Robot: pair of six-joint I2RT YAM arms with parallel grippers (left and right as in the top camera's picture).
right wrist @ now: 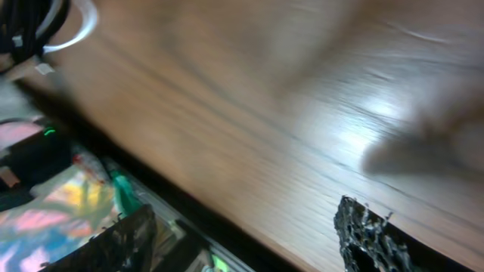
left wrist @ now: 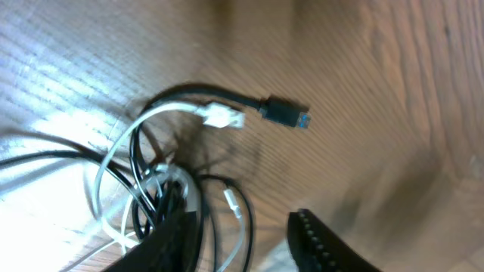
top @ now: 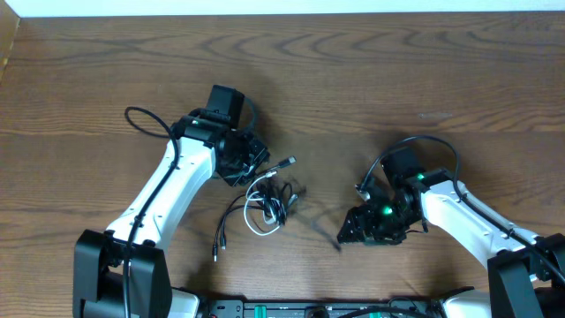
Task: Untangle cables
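Observation:
A knot of black and white cables (top: 267,200) lies on the wooden table between the arms. My left gripper (top: 250,173) hovers at its upper left edge. In the left wrist view the tangle (left wrist: 151,181) fills the left half, with a black USB plug (left wrist: 283,113) and a white connector (left wrist: 224,117) sticking out to the right. The left gripper (left wrist: 242,253) is open, its fingers astride a white strand (left wrist: 239,215) and a black loop. My right gripper (top: 356,228) is open over bare wood to the right of the knot, holding nothing; its view is blurred.
One black cable end (top: 218,249) trails toward the table's front edge. The right wrist view shows that front edge (right wrist: 227,227) with equipment below it, and a bit of the cables (right wrist: 45,26) at top left. The arms' own black leads loop beside them.

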